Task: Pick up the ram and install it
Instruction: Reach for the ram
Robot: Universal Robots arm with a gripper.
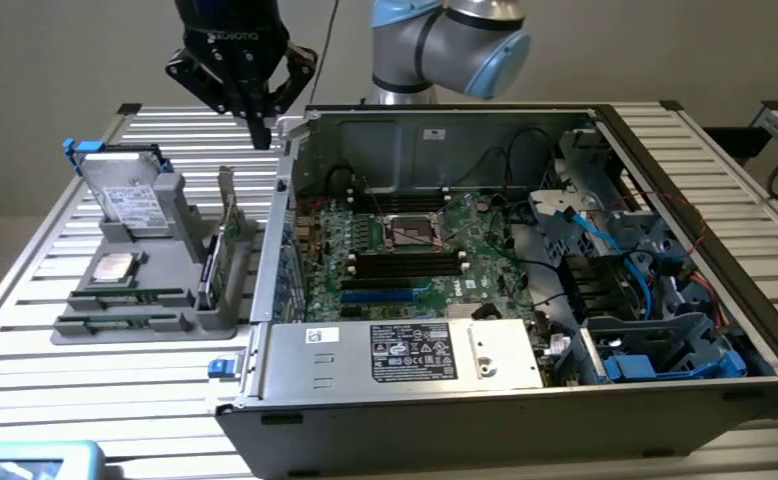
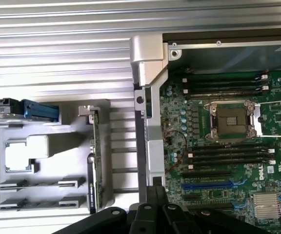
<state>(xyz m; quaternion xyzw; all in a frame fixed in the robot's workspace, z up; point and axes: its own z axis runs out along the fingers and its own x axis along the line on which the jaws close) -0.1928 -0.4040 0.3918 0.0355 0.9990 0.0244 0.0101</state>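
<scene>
A slatted aluminium table (image 1: 122, 400) stands before a plain beige wall, and an open computer case (image 1: 443, 135) fills its middle. A grey holder (image 1: 122, 335) sits near the table's edge on the exterior view's left. The arm (image 1: 443, 40) is cut off at the top. A teal object (image 1: 29, 462) at the table's near corner is mostly out of frame. The ram (image 1: 129, 297) stands on its long edge in a slot at the holder's front. It is a thin green strip, and its chips are hard to make out. The gripper (image 1: 258, 128) hangs high above the table, between holder and case, its fingers pressed together and holding nothing.
</scene>
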